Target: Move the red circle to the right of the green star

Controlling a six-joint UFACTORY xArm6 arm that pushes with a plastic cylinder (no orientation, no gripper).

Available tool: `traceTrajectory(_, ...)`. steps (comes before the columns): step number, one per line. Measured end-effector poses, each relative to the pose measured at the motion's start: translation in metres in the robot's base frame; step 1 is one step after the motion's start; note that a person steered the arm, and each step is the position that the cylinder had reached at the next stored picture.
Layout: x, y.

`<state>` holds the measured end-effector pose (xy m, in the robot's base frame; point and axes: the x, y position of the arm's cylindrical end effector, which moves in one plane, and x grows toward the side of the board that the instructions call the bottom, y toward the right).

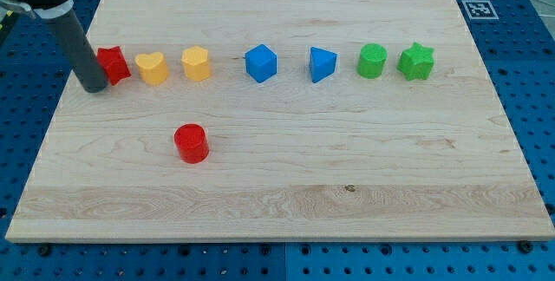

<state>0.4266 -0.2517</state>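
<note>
The red circle (192,143) stands alone on the wooden board, below the row of blocks, left of centre. The green star (416,62) is at the right end of that row, near the view's top right. My tip (93,88) rests at the row's left end, touching or just beside the left side of the red star (113,63). It is well up and left of the red circle and far from the green star.
The row from left to right holds the red star, a yellow heart (152,68), a yellow hexagon (197,63), a blue cube-like block (260,62), a blue triangle (322,64), a green cylinder (372,60). The board's edge (277,236) meets a blue pegboard.
</note>
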Motion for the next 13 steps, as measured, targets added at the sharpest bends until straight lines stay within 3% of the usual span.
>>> traceTrajectory(2,0.084,0.007)
traceTrajectory(3,0.093,0.035)
traceTrajectory(6,0.091,0.12)
traceTrajectory(9,0.098,0.243)
traceTrajectory(13,0.079,0.299)
